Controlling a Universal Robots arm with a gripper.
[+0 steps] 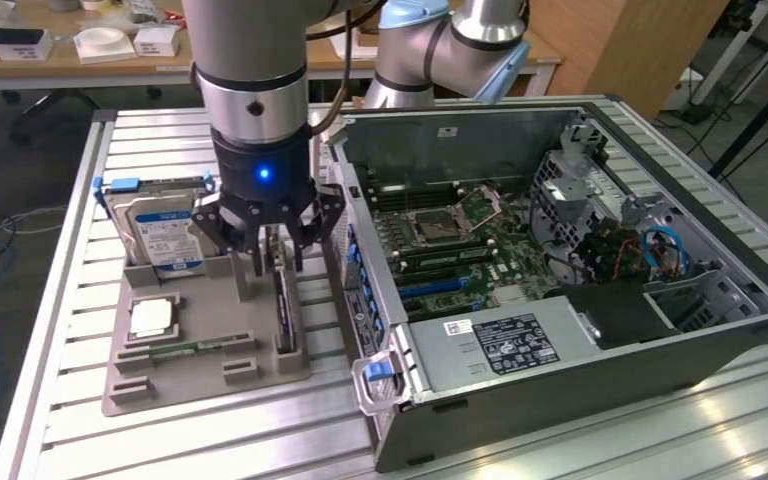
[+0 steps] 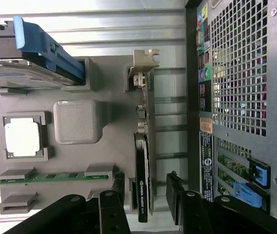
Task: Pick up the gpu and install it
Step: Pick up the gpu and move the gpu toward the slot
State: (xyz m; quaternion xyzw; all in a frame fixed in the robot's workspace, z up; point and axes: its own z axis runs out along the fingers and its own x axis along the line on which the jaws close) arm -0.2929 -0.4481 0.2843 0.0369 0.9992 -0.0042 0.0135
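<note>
exterior view, fingers (image 1: 261, 258): hung apart over the gpu (image 1: 284, 310), one to each side of its top edge; they held nothing
exterior view, gpu: stood on its long edge in a slot of the grey tray (image 1: 171, 385) on the ribbed metal tabletop (image 1: 64, 200), just beside the open computer case (image 1: 558, 400); probably kept upright so its thin faces could be pinched
wrist view, fingers (image 2: 173, 187): black and blocky; spread either side of the card, gaps showing
wrist view, gpu (image 2: 143, 161): thin, flat, dark; pale metal bracket (image 2: 145, 56) seated in a tray (image 2: 114, 112) notch
</note>
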